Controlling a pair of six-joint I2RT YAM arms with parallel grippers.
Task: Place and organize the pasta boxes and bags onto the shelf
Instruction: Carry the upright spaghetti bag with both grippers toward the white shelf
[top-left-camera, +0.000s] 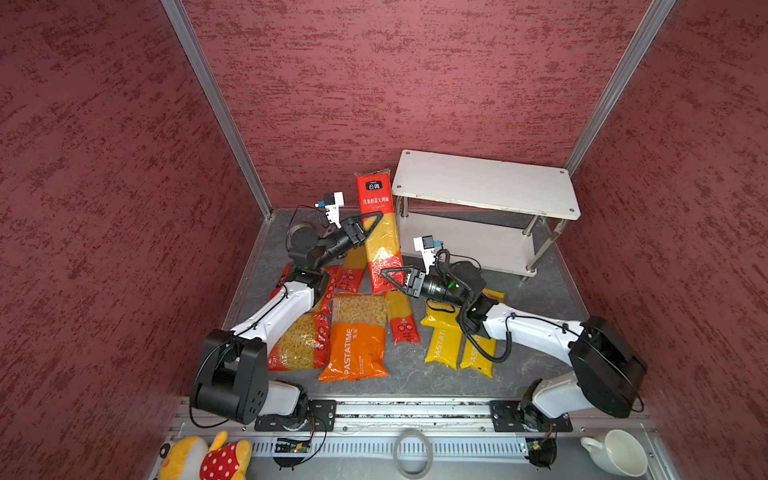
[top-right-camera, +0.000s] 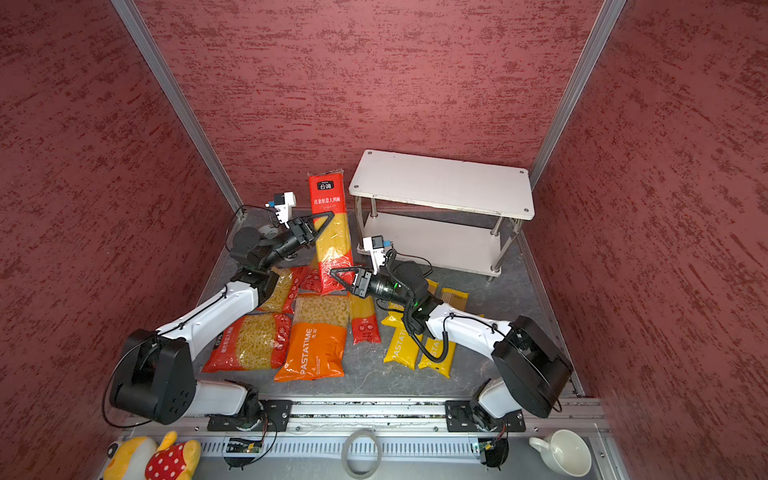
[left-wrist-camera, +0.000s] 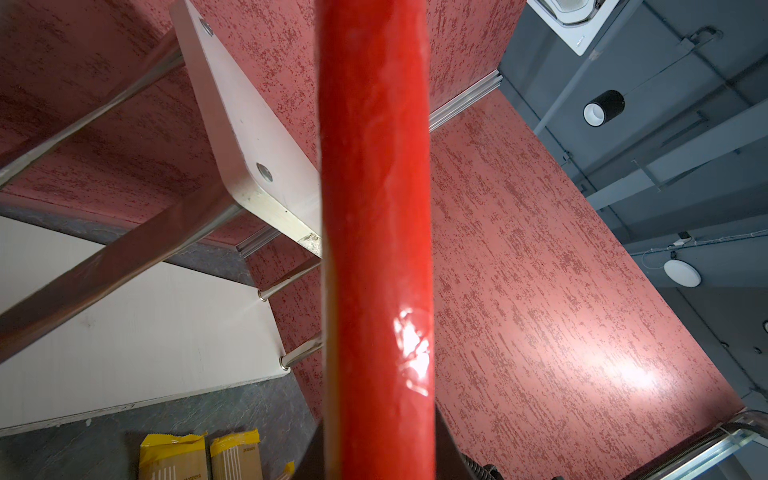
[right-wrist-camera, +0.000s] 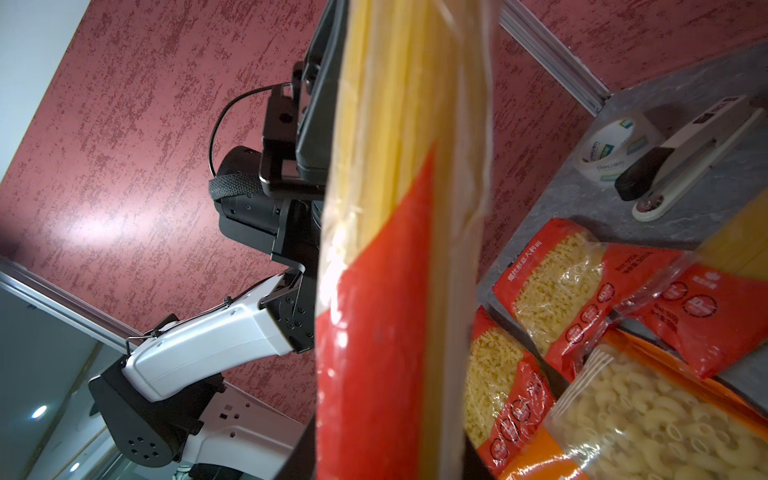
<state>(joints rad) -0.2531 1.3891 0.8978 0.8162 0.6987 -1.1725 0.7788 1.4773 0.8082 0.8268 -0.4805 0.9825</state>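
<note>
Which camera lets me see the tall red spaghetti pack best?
Both top views: the whole red spaghetti pack shows, label readable. The left wrist view shows only a red strip; the right wrist view, its lower part up close.

Grey stone-look tabletop (top-left-camera: 415, 374) carries it all; back right, the white two-tier shelf (top-left-camera: 482, 183) stands on metal posts; centre front lies the orange PASTATIME pack (top-left-camera: 355, 345), a wide red short-pasta pack (top-left-camera: 299, 343) just beside it on the left, another wide red pack (top-right-camera: 282, 291) behind that; a red spaghetti pack (top-left-camera: 402, 320) lies right of the orange one; two yellow PASTATIME spaghetti packs (top-left-camera: 444, 347) side by side, perhaps a third yellow pack (top-right-camera: 454, 297) behind, mostly hidden; tape roll (right-wrist-camera: 611, 151) and stapler (right-wrist-camera: 685, 153) share the far left corner.
</note>
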